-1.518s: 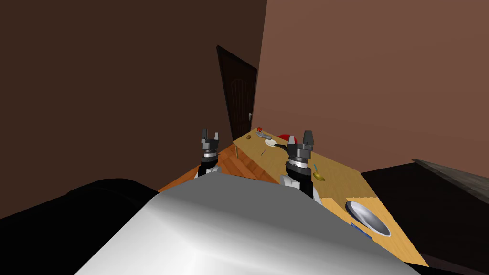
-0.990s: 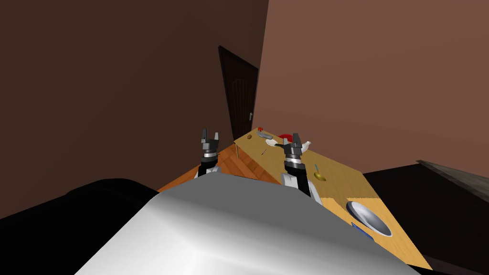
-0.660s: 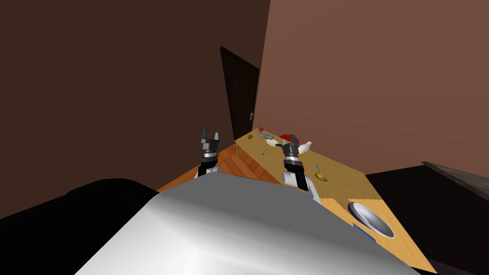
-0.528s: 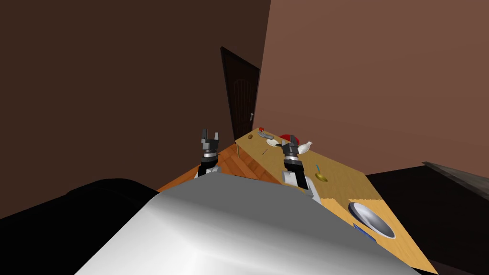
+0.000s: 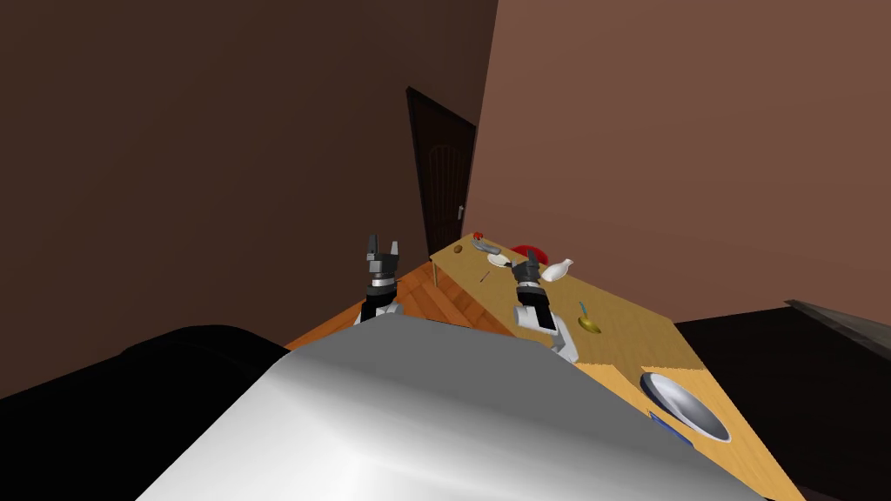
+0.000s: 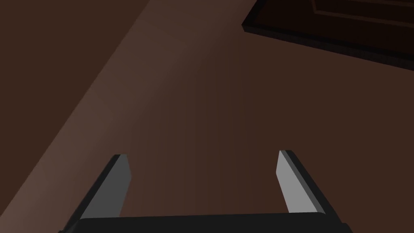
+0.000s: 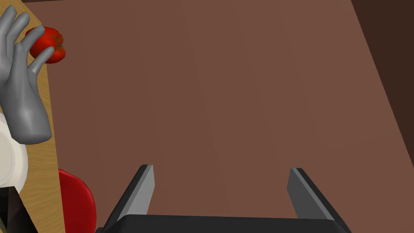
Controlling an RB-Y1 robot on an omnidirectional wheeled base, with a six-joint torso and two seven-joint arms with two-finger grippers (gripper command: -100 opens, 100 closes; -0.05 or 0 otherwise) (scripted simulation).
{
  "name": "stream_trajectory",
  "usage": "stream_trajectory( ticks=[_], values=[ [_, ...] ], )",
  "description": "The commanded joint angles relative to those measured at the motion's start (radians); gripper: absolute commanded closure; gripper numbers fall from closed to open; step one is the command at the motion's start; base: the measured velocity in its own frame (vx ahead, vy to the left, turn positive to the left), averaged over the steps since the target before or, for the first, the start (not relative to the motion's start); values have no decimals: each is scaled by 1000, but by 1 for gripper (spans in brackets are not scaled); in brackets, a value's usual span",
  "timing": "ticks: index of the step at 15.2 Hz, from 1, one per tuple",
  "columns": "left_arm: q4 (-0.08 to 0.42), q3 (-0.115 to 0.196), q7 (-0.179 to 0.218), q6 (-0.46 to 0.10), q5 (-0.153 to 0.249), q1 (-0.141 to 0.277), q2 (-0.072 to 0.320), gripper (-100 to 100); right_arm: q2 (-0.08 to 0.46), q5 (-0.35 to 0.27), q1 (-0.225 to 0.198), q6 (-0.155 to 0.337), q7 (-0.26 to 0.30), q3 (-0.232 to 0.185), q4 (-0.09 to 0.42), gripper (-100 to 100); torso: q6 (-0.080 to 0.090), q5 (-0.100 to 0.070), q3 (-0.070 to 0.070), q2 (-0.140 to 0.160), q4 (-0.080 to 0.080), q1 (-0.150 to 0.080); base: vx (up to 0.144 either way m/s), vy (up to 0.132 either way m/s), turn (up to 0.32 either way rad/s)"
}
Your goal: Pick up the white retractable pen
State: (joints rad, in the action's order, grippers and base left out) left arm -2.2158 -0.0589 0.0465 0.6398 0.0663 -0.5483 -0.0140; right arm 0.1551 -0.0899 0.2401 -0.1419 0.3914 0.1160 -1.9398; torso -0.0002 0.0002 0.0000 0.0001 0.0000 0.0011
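pen (image 5: 485,277) lies left of the right gripper (image 5: 526,259), which has pushed out over the table (image 5: 626,322), fingers wide; not aligned yet.

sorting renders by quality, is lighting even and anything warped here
Head view: wide lens slants the door and table; left wall far darker than right wall. Left wrist view: dim, left gripper fingers unevenly lit. Right wrist view: brighter, tomato crisp.
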Motion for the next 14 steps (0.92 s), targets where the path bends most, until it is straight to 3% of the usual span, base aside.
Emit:
stream_trajectory(
  ticks=[1, 2, 4, 5, 7, 8, 10, 11, 13, 14],
  values=[
    [0, 0, 0, 0, 0, 0, 0, 0, 2, 1, -13, 21, 33, 8, 23, -100, 0, 0, 0, 0, 0, 0, -8, 17, 14],
    [0, 0, 0, 0, 0, 0, 0, 0, 4, 4, -45, 59, 67, 30, 69, -100, 0, 0, 0, 0, 0, 0, -6, 23, 46],
    [0, 0, 0, 0, 0, 0, 0, 0, 4, 4, -45, 68, 91, 30, 74, -100, 0, 0, 0, 0, 0, 0, -5, 19, 31],
    [0, 0, 0, 0, 0, 0, 0, 0, 6, 7, -76, 103, 129, 53, 121, -100, 0, 0, 0, 0, 0, 0, -5, 19, 42],
    [0, 0, 0, 0, 0, 0, 0, 0, 6, 7, -76, 115, 151, 53, 126, -100, 0, 0, 0, 0, 0, 0, -4, 20, 37],
    [0, 0, 0, 0, 0, 0, 0, 0, 7, 9, -108, 147, 182, 76, 177, -100, 0, 0, 0, 0, 0, 0, -4, 22, 43],
    [0, 0, 0, 0, 0, 0, 0, 0, 7, 9, -108, 163, 212, 76, 179, -100, 0, 0, 0, 0, 0, 0, -2, 20, 33],
    [0, 0, 0, 0, 0, 0, 0, 0, 8, 12, -139, 196, 241, 101, 229, -100, 0, 0, 0, 0, 0, 0, 1, 27, 51],
    [0, 0, 0, 0, 0, 0, 0, 0, 8, 12, -139, 212, 275, 101, 232, -100, 0, 0, 0, -1, 0, 1, 2, 26, 39],
    [0, 0, 0, 0, 0, 0, 0, 0, 9, 15, -170, 248, 304, 126, 274, -100, 0, 0, 0, -1, 0, 1, 3, 24, 54]
  ],
)
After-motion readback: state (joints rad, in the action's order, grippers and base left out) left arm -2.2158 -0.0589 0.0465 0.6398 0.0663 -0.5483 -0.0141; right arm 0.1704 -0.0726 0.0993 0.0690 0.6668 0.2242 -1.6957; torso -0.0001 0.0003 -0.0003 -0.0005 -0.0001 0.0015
